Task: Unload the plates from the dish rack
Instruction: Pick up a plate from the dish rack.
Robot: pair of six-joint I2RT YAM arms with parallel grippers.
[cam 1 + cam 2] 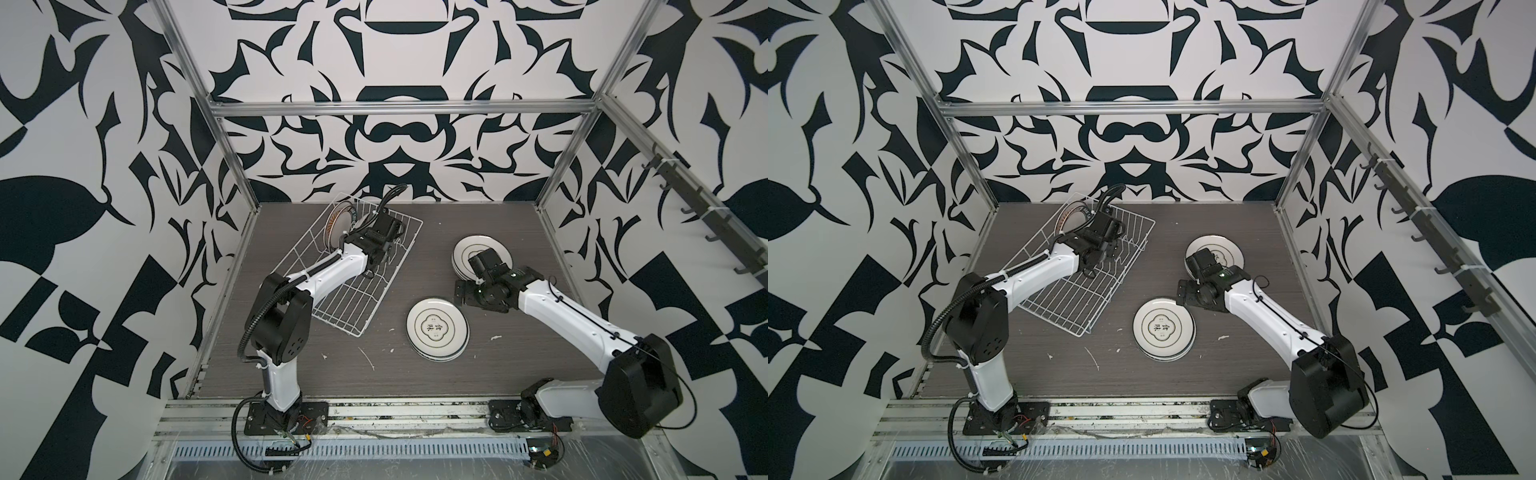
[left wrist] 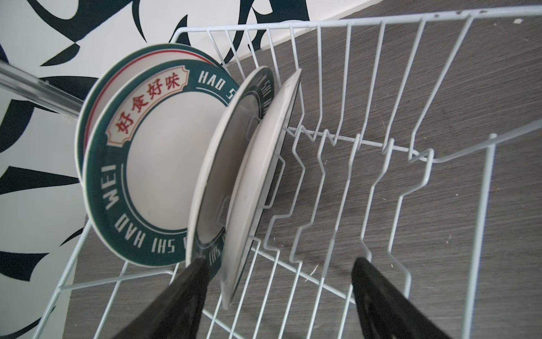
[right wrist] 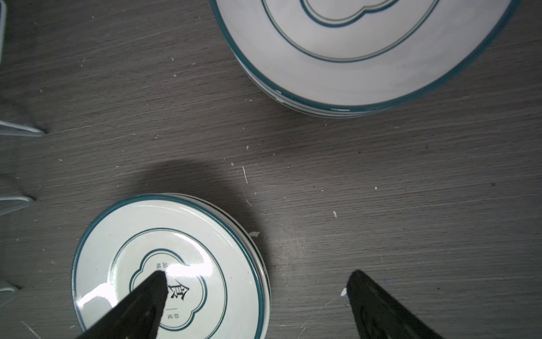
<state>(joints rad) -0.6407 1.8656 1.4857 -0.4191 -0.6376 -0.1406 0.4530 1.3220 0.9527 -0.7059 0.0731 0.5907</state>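
The white wire dish rack (image 1: 399,266) (image 1: 1125,272) (image 2: 381,146) lies at the back left of the table. Several plates (image 1: 338,224) (image 1: 1073,216) stand on edge at its far end. A teal-rimmed plate (image 2: 152,176) with red Chinese characters faces the left wrist camera. My left gripper (image 2: 278,264) is open inside the rack. The lower edge of the nearest plate (image 2: 255,190) sits between its fingers, close to one of them. My right gripper (image 1: 463,293) (image 1: 1185,293) (image 3: 256,276) hangs open and empty above the table between two plate stacks.
One plate stack (image 1: 436,328) (image 1: 1163,328) (image 3: 117,264) lies flat mid-table, another (image 1: 465,249) (image 1: 1225,249) (image 3: 366,44) behind the right wrist. The dark wood table (image 1: 519,232) carries white flecks. Aluminium frame posts (image 1: 232,166) and patterned walls close in the sides and back.
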